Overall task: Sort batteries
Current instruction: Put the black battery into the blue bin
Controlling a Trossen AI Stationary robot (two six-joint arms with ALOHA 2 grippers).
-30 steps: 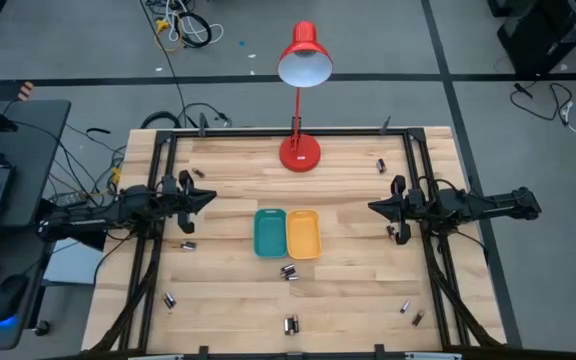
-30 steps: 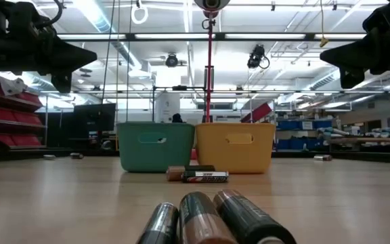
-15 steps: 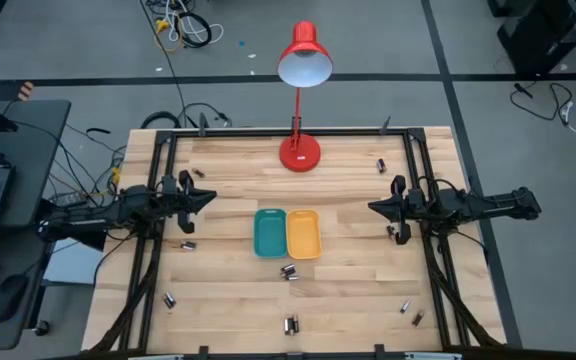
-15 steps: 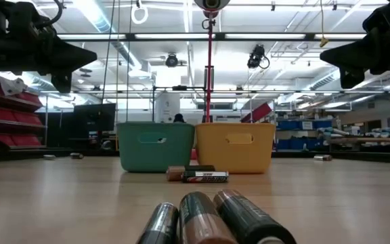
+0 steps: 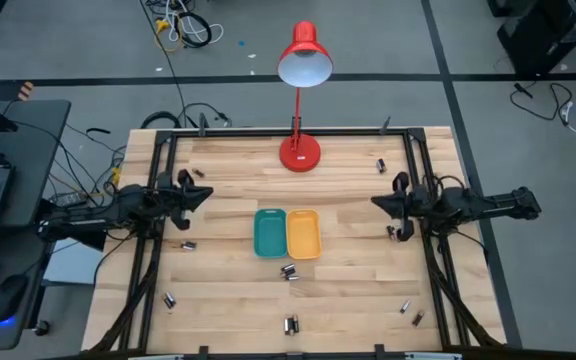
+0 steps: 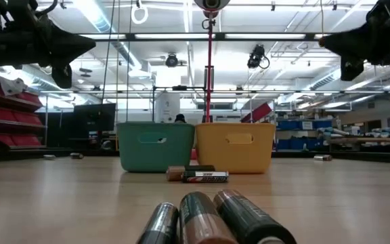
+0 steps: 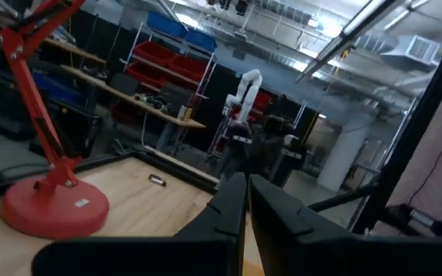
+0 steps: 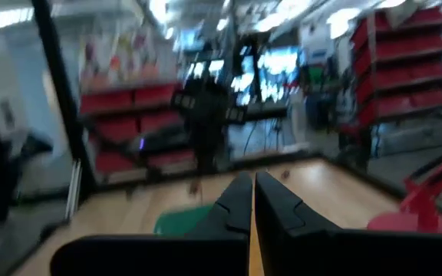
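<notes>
Both grippers aloft, batteries (image 5: 289,271) scattered

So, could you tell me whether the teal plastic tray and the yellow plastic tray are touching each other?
Touching. The high view shows the teal plastic tray and the yellow plastic tray side by side with no wood between; the low view shows their walls meeting.

Both arms are shifting: the left gripper (image 5: 206,194) is sitting slightly higher over the table than a second ago, and the right gripper (image 5: 376,203) is doing likewise. In the low view both are riding a little higher than before.
</notes>
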